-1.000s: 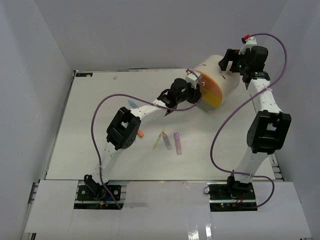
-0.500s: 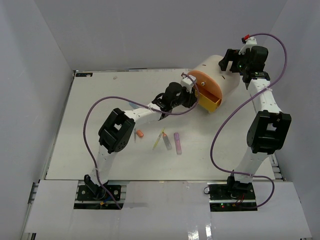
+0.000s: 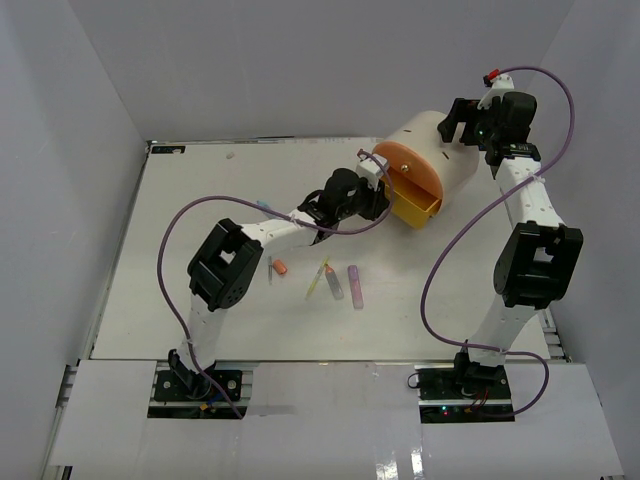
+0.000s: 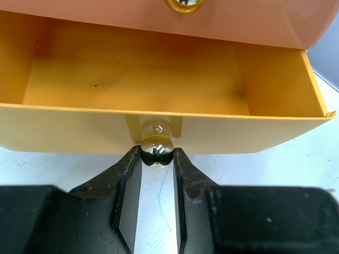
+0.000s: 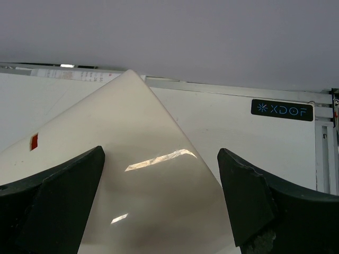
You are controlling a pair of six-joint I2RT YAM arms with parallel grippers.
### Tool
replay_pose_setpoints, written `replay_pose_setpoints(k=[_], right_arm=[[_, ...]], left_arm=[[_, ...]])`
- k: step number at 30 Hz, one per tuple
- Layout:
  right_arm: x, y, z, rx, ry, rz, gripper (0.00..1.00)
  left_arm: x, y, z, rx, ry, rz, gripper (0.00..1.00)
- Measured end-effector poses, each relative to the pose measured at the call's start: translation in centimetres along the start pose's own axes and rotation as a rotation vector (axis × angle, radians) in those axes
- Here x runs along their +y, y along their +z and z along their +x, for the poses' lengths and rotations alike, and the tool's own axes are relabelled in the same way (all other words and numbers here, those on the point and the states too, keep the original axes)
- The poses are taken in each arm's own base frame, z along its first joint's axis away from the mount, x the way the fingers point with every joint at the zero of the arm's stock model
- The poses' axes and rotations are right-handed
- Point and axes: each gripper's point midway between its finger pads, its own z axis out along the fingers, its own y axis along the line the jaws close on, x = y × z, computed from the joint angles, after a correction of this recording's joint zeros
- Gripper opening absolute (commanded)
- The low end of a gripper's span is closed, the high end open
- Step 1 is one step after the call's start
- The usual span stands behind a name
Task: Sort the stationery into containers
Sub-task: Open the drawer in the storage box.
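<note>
**One drawer open, no pens inside yet**

From above, the cream cylinder lies on its side on the table. Its yellow drawer sticks out of the round face, just under the orange drawer. The left pincer is right at the front of the yellow drawer. The right pincer hangs over the back of the cylinder. The pens lie loose on the table, well apart from the cylinder, on its side nearer the arm bases. I can see a purple marker, a yellow pen and an orange cap. A few more bits next to them are too small to name.

From the left wrist, the pincer is squeezed nearly together. Its two fingers pinch the shiny knob on the yellow drawer. The drawer is out of the cylinder and has nothing in it.

From the right wrist, the fingers stand wide apart, with the cylinder's cream side between them. They grip nothing that I can see. I cannot tell if they touch the cylinder.

I think the job has only just begun. One drawer is ready, and every pen I can see needs picking up and dropping in.
</note>
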Motion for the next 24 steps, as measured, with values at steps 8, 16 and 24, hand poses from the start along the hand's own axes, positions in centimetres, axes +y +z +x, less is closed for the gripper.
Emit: replay_pose_setpoints(k=[8, 16, 24], right_arm=[[0.0, -0.1, 0.0, 0.003, -0.001, 0.001, 0.93], [0.0, -0.1, 0.0, 0.003, -0.001, 0.001, 0.92], [-0.1, -0.1, 0.0, 0.003, -0.005, 0.005, 0.92]], left_arm=[[0.0, -0.6, 0.2, 0.007, -0.001, -0.004, 0.14], [-0.1, -1.2, 0.3, 0.017, -0.007, -0.006, 0.14], [-0.2, -2.0, 0.5, 0.044, -0.021, -0.012, 0.43]])
